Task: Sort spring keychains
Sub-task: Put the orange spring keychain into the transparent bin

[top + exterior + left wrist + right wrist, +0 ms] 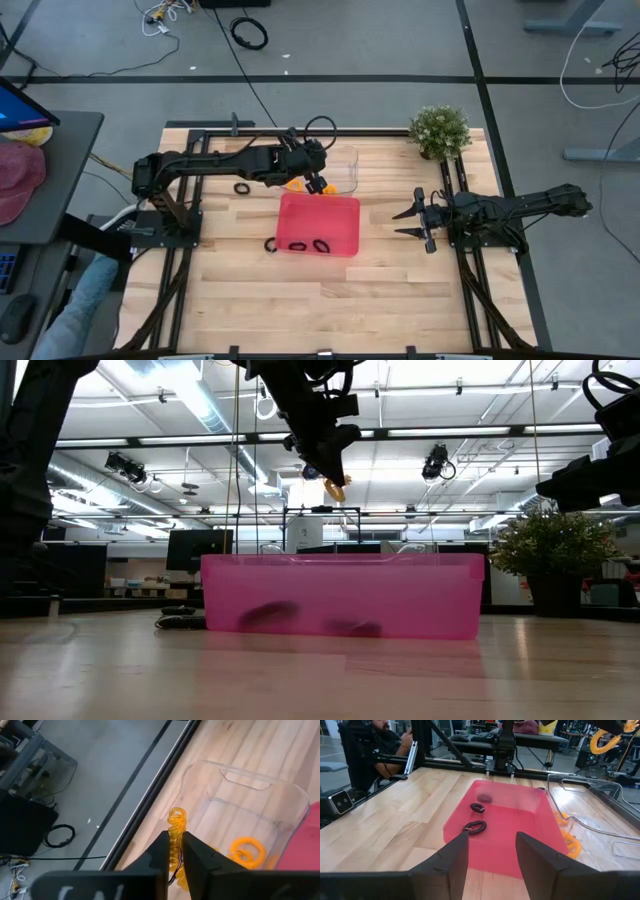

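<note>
My left gripper point(318, 182) hangs above the table where the clear container point(343, 168) meets the pink tray point(345, 215), shut on an orange spring keychain point(176, 822). The low view shows that keychain point(335, 488) well above the tray. More orange keychains point(247, 851) lie in the clear container. Two black keychains point(477, 808) point(475, 826) lie in the pink tray. Two more black ones point(241, 187) point(270, 244) rest on the table left of the tray. My right gripper point(410, 222) waits open at the table's right. My left gripper pinches the orange keychain's coil point(174, 847) between its two fingers point(159, 855), coming at it slanting down from the table's left. The keychain is lifted clear. One end of the coil sticks out past the fingertips point(177, 815) and the rest hangs below them.
A potted plant point(440, 130) stands at the table's far right corner. A person sits beyond the table's left edge point(380, 745). Bare wood lies near the front edge point(330, 300).
</note>
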{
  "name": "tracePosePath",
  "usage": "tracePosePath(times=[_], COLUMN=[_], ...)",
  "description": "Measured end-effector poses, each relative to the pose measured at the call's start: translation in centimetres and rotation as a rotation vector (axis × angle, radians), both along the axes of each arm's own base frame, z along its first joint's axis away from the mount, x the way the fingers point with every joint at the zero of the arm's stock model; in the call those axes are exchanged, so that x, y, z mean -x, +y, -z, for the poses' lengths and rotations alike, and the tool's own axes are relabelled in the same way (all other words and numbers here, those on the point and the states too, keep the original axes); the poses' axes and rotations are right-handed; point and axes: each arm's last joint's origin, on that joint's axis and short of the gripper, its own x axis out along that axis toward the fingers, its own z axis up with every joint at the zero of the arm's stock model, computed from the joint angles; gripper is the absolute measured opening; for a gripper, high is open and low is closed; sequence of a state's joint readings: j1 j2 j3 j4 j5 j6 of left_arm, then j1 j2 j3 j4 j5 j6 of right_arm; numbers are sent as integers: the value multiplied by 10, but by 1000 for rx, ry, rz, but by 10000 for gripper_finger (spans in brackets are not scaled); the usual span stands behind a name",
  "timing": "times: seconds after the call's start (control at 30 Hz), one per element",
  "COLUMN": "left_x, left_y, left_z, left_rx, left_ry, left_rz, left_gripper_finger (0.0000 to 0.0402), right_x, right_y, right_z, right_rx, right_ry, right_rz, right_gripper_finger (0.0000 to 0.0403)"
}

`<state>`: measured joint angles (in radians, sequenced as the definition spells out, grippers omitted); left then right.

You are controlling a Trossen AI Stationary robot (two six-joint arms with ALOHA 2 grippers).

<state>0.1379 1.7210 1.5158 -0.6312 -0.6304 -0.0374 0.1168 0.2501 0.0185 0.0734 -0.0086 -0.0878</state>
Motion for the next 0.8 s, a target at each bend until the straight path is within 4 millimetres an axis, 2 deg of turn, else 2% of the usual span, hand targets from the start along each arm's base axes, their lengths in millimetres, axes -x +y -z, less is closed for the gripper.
tracePosePath(times=[0.3, 0.43, 0.63, 0.8], left_x=[1, 2, 6, 13], left_y=[2, 1, 0, -6], left_z=[1, 3, 6, 14], left_rx=[11, 62, 111, 262], left_ry=[-1, -9, 29, 99], left_rz=[-17, -18, -16, 25], left_gripper_finger=[159, 195, 207, 198], right_x=[0, 0, 0, 0], right_y=[0, 0, 0, 0], right_z=[0, 0, 0, 0], right_rx=[0, 0, 0, 0], right_ry=[0, 0, 0, 0], right_rz=[0, 0, 0, 0], right_gripper_finger=[166, 166, 166, 166])
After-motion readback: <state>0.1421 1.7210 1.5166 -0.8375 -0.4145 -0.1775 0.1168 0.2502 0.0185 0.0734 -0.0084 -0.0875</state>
